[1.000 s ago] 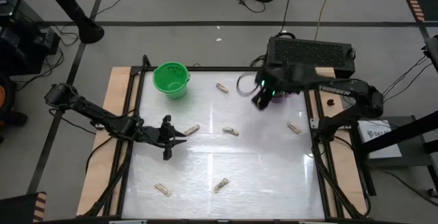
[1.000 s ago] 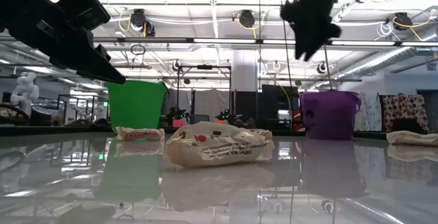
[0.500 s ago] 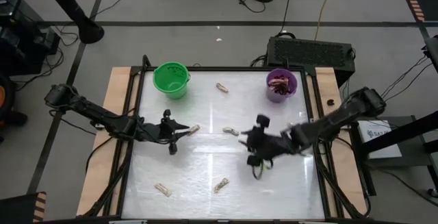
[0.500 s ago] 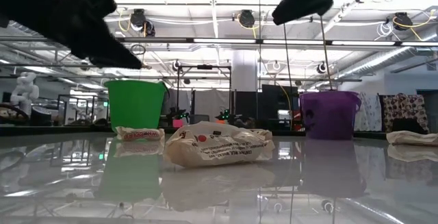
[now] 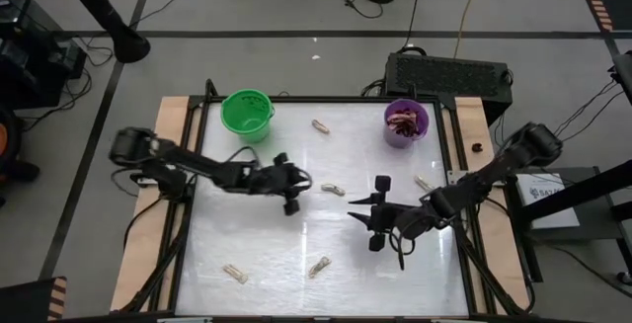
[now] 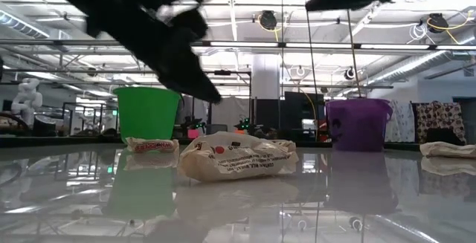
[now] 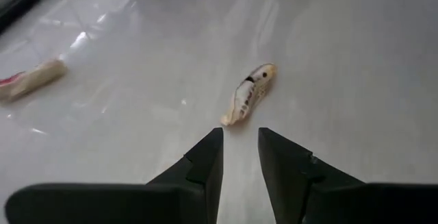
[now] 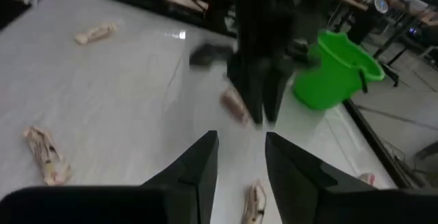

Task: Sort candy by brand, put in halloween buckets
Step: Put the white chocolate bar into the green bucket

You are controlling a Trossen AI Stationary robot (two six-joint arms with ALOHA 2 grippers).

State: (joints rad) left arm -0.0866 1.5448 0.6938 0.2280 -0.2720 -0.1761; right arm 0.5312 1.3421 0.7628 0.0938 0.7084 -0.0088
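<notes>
Pale tan-cream candy pieces lie flat and scattered on the white table (image 5: 296,234), among them one in the middle (image 5: 334,190) and one near the far edge (image 5: 321,125). The green bucket (image 5: 246,114) and the purple bucket (image 5: 406,123) stand upright at the far edge; the purple one holds dark red-brown pieces. My left gripper (image 5: 302,180) hovers just left of the middle candy (image 7: 249,101), fingers a little apart and with nothing between them (image 7: 241,138). My right gripper (image 5: 355,209) is right of the table's middle, open and empty (image 8: 241,142), facing the left gripper.
More cream pieces lie at the near edge (image 5: 319,266) (image 5: 234,274) and on the right side (image 5: 423,183). In the low view a large cream wrapper (image 6: 238,157) lies in front, between the buckets. The two grippers are close together around the table's middle.
My right gripper has swung from above the purple bucket toward the near edge and the table's middle, staying about as high and turning to face left. My left gripper has travelled right from the table's left side to just beside the middle candy. No candy has visibly moved.
</notes>
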